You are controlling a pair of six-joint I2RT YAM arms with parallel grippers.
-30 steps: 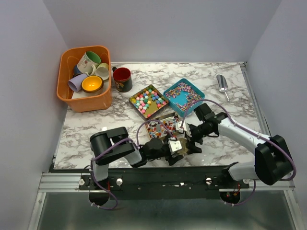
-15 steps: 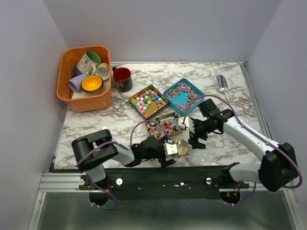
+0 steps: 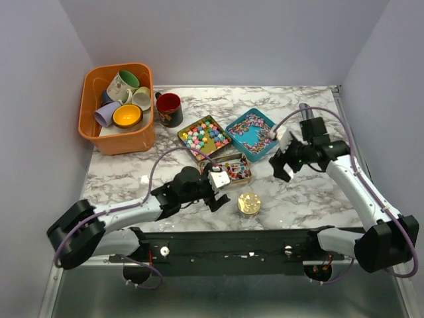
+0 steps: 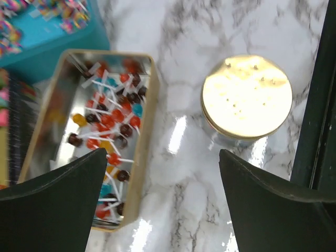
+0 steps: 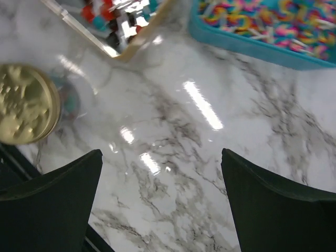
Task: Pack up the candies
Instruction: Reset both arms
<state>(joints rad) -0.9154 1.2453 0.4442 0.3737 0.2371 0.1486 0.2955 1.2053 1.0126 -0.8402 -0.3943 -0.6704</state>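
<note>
The candies lie in three open tins: pastel pieces in a gold tin (image 3: 204, 138), rainbow pieces in a teal tin (image 3: 252, 132) (image 5: 273, 26), and small lollipops in a narrow tin (image 3: 233, 169) (image 4: 105, 131). A small jar with a gold lid (image 3: 248, 204) (image 4: 247, 97) (image 5: 23, 105) stands alone on the marble near the front edge. My left gripper (image 3: 220, 189) (image 4: 163, 157) hangs open and empty just left of the jar, beside the lollipop tin. My right gripper (image 3: 279, 164) (image 5: 161, 155) is open and empty over bare marble, right of the tins.
An orange basket (image 3: 116, 142) full of mugs stands at the back left, with a red mug (image 3: 169, 109) beside it. A metal scoop (image 3: 307, 118) lies at the back right. The table's black front rail runs just past the jar.
Both grippers have drawn back from the lidded jar. The left arm swung away to the left, the right arm rose toward the back right. The jar now stands free.
</note>
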